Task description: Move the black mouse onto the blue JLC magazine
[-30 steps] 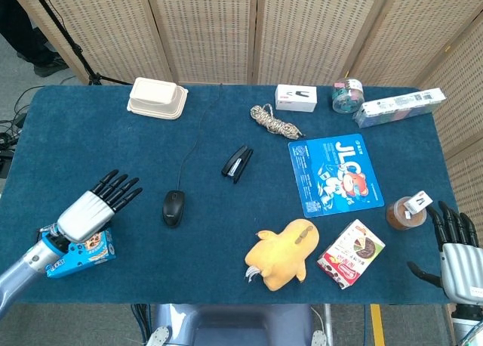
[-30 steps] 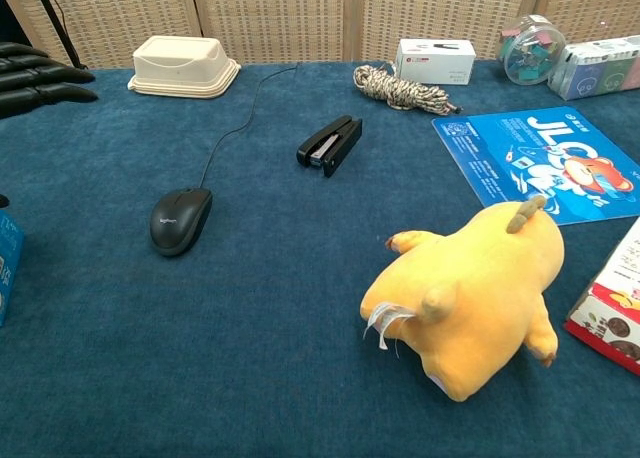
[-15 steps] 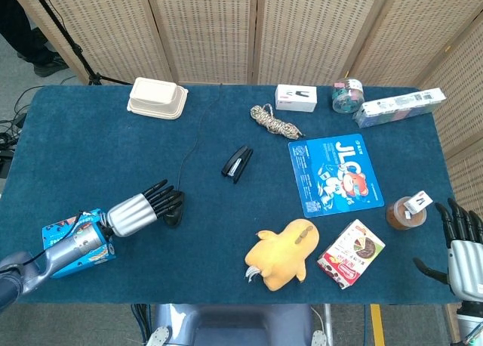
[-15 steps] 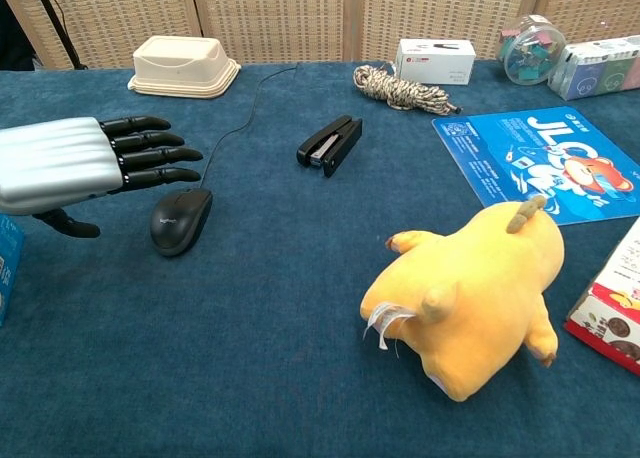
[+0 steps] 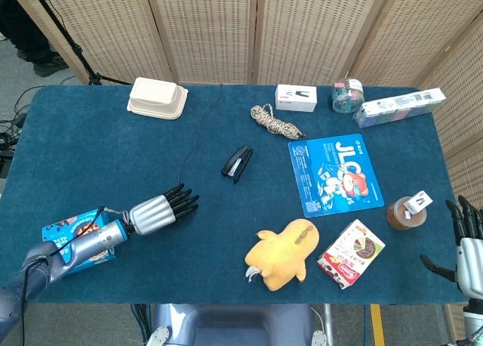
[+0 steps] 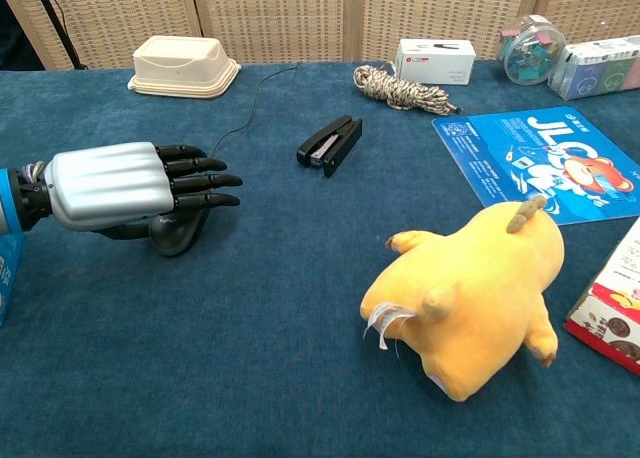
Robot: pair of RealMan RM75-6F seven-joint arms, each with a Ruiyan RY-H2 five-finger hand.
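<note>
The blue-clothed table [image 5: 90, 146] fills most of both views. On it, right of centre in the head view, lies the blue JLC magazine [image 5: 334, 174], flat, with nothing on it. Just below it in the lower middle of the frame sits a yellow plush toy [image 5: 283, 254], and beside that a snack box [image 5: 350, 252].

The left hand [image 5: 157, 210] reaches in from the lower left of the head view, palm down, its black fingers [image 6: 200, 181] stretched out nearly straight and close together, pointing toward frame right. The black mouse [image 6: 176, 233] lies directly under this hand: in the chest view only its front edge and lower side show beneath the silver back of the hand, with the fingers extending past it above. The thumb curls down along the mouse's near side, but whether it presses or grips the mouse cannot be told.

The right hand [image 5: 469, 244] is at the lower right edge of the head view, fingers up and apart, holding nothing.

A black stapler [image 5: 237, 163] lies at centre, between mouse and magazine.
</note>
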